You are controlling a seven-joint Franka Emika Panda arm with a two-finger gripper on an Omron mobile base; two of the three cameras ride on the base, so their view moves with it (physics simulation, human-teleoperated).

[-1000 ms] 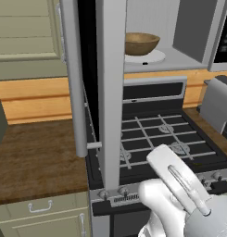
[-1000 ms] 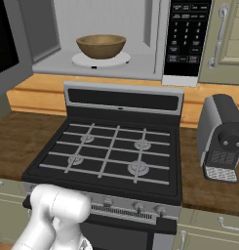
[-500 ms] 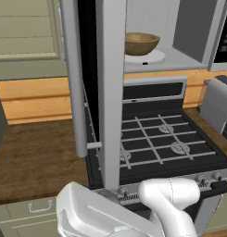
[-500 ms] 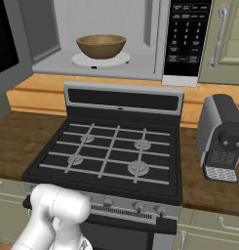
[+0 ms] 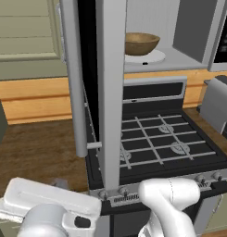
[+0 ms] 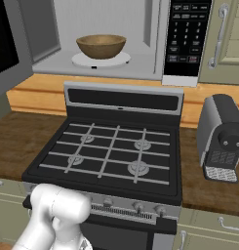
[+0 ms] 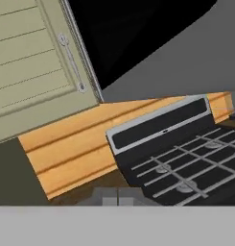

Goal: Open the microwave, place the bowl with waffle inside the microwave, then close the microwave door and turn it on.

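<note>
Open microwave with a bowl inside, above a stove.
The pincer [image 7: 117, 198] is clenched, grasping nothing; the bowl [image 6: 101, 46] sits on the turntable [image 6: 122, 59] in the microwave [image 6: 155, 34], well beyond it, door [image 5: 110, 92] open.

Arm folded low, end effector [image 7: 118, 198] shut

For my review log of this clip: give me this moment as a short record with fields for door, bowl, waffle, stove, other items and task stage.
microwave door: swung wide open, its edge toward the left base camera
microwave: cavity open, control panel on its right
bowl: on the white turntable inside the cavity
waffle: cannot be seen past the bowl's rim
gas stove: under the microwave, grates bare
coffee machine: on the counter right of the stove
task stage: bowl is in; door not yet closed, microwave not yet started
</note>
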